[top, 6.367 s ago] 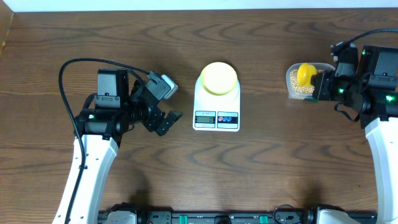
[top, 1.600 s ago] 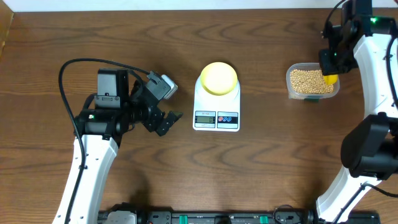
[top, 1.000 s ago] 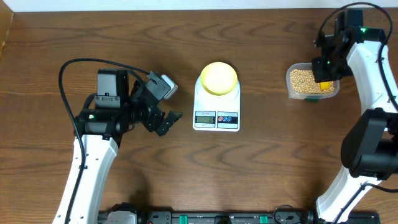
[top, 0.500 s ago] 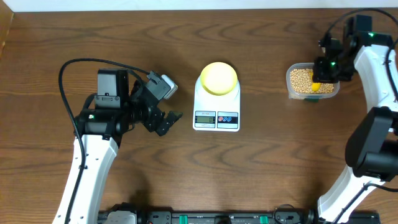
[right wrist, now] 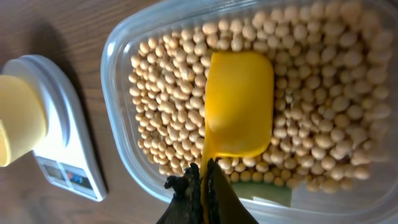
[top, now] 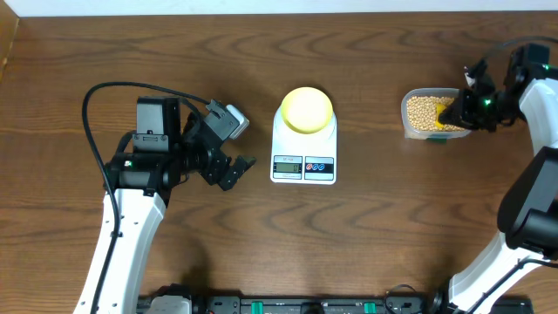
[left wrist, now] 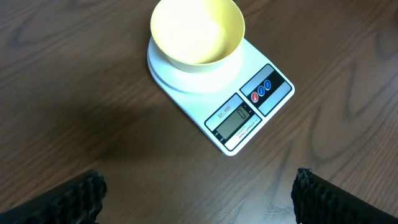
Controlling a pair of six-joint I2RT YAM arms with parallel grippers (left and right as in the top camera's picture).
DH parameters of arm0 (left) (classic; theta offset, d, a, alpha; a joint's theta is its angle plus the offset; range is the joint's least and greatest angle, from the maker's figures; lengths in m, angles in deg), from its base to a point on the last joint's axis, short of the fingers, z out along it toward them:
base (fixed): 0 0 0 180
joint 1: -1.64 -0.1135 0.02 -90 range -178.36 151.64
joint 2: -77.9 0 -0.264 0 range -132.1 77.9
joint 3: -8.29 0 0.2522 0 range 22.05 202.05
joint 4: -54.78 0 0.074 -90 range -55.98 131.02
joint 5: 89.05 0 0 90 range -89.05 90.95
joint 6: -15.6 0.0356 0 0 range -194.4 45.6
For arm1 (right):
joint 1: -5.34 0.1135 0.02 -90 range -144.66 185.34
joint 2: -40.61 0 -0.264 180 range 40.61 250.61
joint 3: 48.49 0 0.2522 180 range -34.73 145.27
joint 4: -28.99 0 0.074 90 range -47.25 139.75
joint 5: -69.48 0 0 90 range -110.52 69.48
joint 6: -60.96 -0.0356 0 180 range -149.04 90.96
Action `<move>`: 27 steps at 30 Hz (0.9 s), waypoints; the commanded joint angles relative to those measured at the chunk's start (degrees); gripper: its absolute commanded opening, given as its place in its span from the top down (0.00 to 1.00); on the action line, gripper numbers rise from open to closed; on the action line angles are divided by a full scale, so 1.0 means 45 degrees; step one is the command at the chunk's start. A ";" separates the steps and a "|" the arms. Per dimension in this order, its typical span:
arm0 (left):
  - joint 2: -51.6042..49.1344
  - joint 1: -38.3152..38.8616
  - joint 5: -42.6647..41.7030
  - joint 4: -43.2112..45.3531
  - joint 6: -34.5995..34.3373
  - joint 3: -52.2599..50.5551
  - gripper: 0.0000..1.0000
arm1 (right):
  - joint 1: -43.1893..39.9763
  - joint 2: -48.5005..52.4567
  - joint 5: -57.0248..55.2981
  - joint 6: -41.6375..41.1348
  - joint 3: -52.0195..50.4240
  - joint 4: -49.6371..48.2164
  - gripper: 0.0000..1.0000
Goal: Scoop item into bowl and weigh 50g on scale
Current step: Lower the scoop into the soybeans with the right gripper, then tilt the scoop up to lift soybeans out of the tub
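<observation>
- Closest to the near edge of the tabletop, on its left half, the left tool (top: 235, 172) hangs idle with its fingers wide apart and nothing between them. It looks toward the scale from just beside its left side.
- The scale (left wrist: 249, 106) sits mid-tabletop with its display and three buttons facing the near edge.
- On the scale's platform, at its far end, stands the bowl (left wrist: 196, 31). It is upright and no beans show in it, so the weighing has not begun.
- Level with the bowl, toward the right edge of the tabletop, stands a clear container (right wrist: 118, 56) holding the beans (right wrist: 168, 93).
- The right tool (right wrist: 200, 186) is pressed together on the thin handle of a yellow scoop (right wrist: 239, 106). The scoop's head lies on the beans inside the container.
- The scoop's long axis runs straight out from the tool's fingertips, and no beans show on its yellow surface.
- The bowl lies well apart from the scoop, to the robot's left of the container, with bare tabletop between.
- The right arm is the nearer one and already has the scoop, so the loaded carry leftward to the bowl should fall to it.
</observation>
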 commanded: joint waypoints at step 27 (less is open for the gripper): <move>-0.0029 -0.0063 0.0107 -0.0015 -0.0010 -0.0131 0.02 | -0.3041 0.0175 0.5309 -0.0005 -0.0253 0.0442 0.99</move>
